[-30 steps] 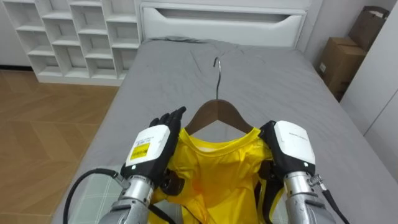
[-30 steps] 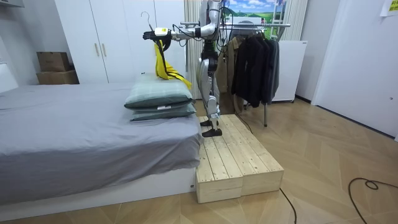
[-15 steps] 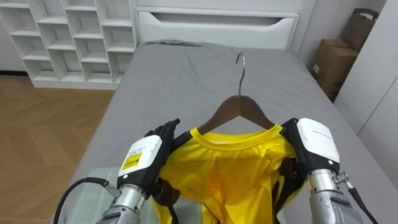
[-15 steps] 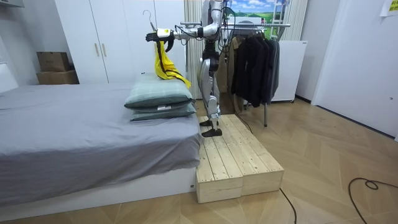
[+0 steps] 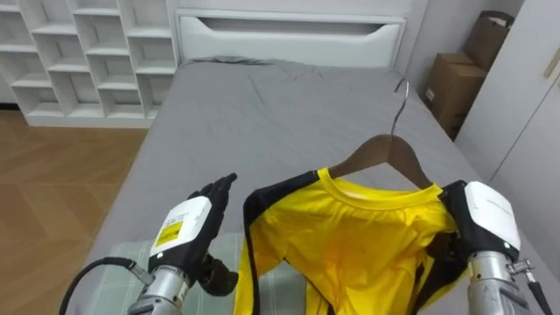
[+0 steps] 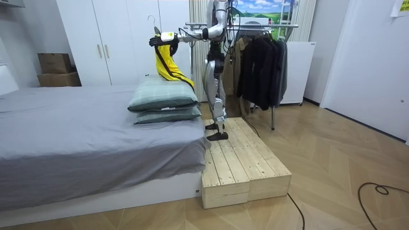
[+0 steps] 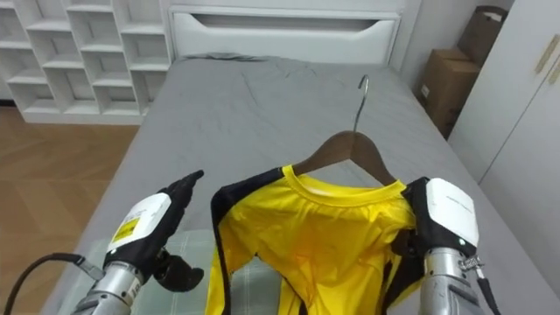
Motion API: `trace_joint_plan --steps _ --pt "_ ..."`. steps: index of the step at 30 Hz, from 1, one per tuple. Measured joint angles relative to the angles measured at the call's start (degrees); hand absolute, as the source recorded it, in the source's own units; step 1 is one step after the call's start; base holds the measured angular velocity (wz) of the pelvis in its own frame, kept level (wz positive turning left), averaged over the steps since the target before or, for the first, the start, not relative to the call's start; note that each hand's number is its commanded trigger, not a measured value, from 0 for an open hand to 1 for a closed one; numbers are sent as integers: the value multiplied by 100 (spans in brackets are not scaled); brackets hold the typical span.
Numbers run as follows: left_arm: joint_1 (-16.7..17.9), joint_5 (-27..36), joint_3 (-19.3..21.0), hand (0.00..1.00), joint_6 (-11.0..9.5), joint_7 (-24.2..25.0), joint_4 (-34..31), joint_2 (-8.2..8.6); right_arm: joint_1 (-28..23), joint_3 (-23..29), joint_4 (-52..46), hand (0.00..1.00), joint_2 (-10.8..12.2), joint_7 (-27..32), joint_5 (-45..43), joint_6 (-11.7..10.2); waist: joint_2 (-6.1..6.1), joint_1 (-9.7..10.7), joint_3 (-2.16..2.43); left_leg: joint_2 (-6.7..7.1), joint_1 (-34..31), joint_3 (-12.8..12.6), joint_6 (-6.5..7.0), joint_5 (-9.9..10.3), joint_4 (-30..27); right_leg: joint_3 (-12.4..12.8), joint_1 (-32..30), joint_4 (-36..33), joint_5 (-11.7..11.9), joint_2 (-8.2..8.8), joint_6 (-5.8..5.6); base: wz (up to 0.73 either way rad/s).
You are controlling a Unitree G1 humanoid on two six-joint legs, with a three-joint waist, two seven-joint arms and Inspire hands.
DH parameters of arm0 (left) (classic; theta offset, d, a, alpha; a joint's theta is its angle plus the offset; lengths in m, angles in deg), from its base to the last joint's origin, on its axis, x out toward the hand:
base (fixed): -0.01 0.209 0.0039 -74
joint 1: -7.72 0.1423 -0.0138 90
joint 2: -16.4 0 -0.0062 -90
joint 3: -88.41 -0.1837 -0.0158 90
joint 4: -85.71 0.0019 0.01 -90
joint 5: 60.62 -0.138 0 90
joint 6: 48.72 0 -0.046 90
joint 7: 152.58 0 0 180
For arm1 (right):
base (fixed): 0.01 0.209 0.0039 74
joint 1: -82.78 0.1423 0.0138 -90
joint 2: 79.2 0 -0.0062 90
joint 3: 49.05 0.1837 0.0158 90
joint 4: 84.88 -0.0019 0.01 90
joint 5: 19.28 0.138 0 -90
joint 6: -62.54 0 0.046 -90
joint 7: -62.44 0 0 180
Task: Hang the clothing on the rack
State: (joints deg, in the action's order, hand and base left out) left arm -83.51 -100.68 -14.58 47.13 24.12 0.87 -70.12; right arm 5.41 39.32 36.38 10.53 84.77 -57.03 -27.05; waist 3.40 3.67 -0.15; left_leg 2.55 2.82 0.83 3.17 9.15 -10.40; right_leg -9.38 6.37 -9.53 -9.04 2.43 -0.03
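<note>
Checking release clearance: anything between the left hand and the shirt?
No. Left hand and shirt are apart; in the left eye view the gap shows bed and pillow below.

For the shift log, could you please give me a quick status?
Left hand open, free. Yellow shirt on brown wooden hanger, at right hand. Grey bed beneath.

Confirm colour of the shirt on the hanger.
The shirt is bright yellow with black trim at the shoulder edge; it shows best in the left eye view.

Both arms forward at chest height; left robot hand (image 5: 186, 234) straight-fingered, right robot hand (image 5: 486, 219) alongside.
</note>
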Motion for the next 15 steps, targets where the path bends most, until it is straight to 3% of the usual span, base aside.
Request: trace_joint_plan --steps 8,12,15 --pt "156 249 352 0 -52 -3 220 21 -78 98 -85 100 -1 99 -160 0 13 -42 4 0 4 -101 0 0 9 132 -58 -26 1 -13 1 -7" --pt "472 544 544 0 -146 -100 468 37 -114 211 -344 100 -25 100 -377 -7 5 -68 6 -1 54 -128 0 1 27 143 -56 -31 1 -17 1 -2" --pt "497 699 688 0 -240 -214 1091 27 -304 306 -809 100 -37 105 -505 -23 -20 -156 12 -4 129 -162 0 1 89 180 -21 -27 3 -36 4 -6"
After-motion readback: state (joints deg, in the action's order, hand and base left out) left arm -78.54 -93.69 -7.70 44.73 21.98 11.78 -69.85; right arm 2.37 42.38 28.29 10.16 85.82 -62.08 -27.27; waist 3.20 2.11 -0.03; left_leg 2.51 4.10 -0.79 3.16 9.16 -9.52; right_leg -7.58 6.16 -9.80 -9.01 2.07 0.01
